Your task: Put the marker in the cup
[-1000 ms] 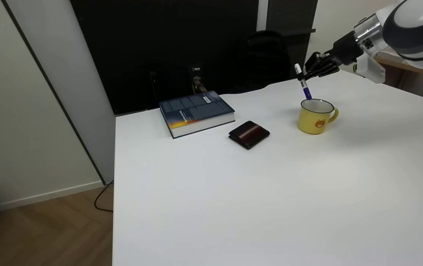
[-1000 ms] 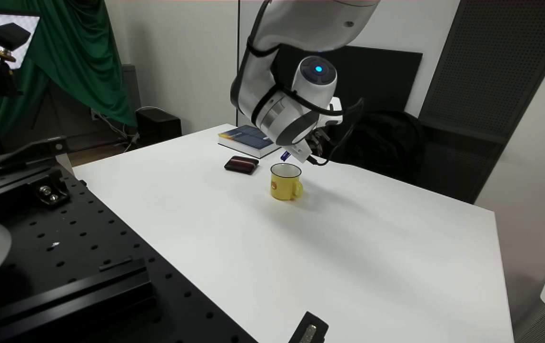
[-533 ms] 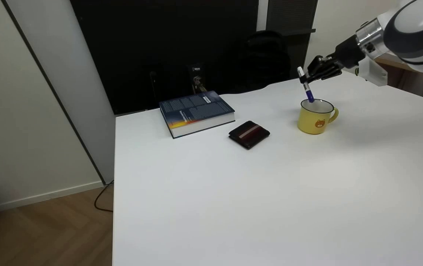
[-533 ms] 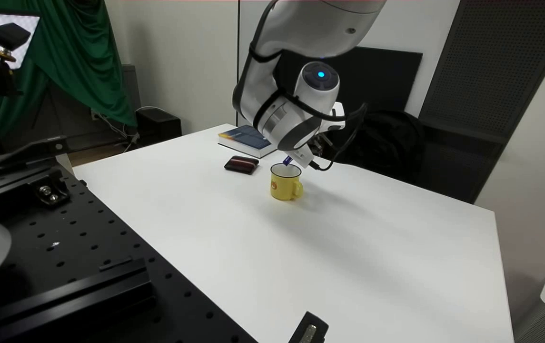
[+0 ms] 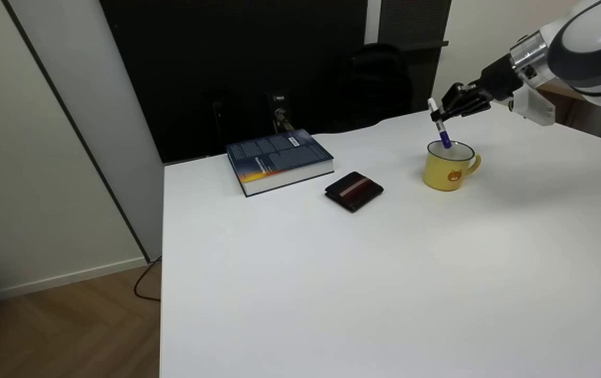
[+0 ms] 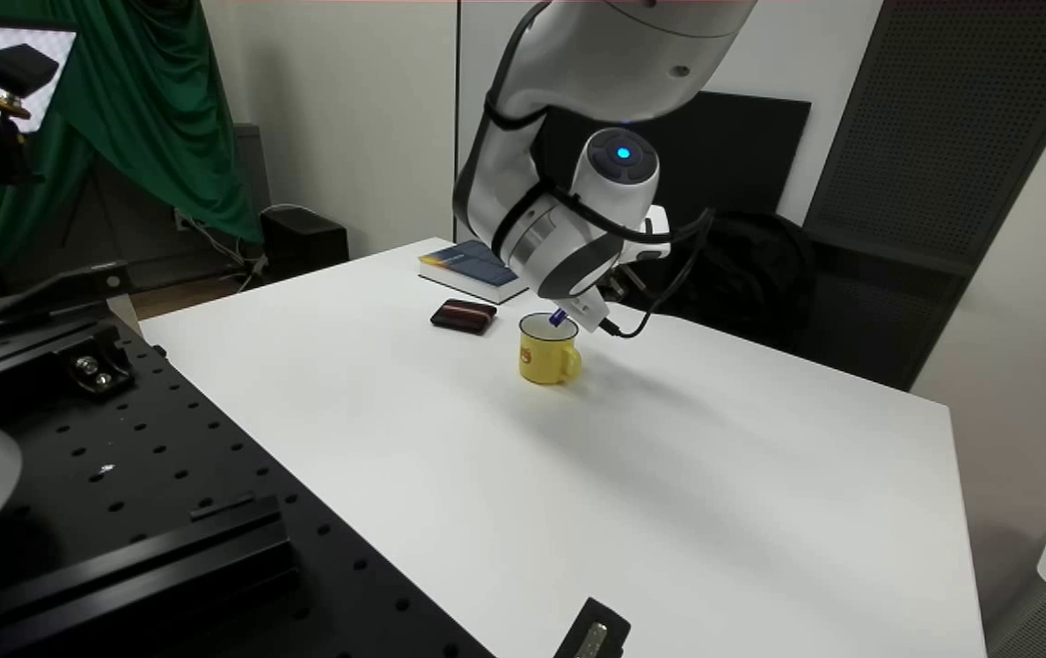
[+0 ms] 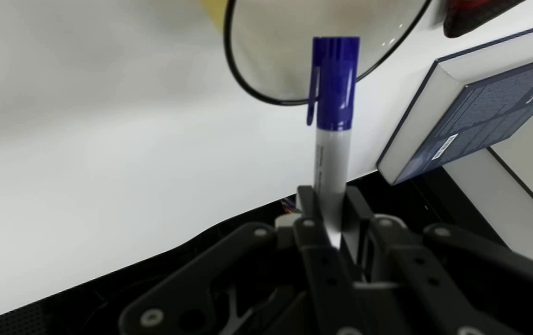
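Free passage between cup (image 5: 441, 173) and wallet (image 5: 354, 192) — past the wallet, the book (image 5: 282, 157) stands in the way.

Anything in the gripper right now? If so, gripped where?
Yes: the gripper is closed on the marker by its white barrel, toward the end opposite the blue cap.
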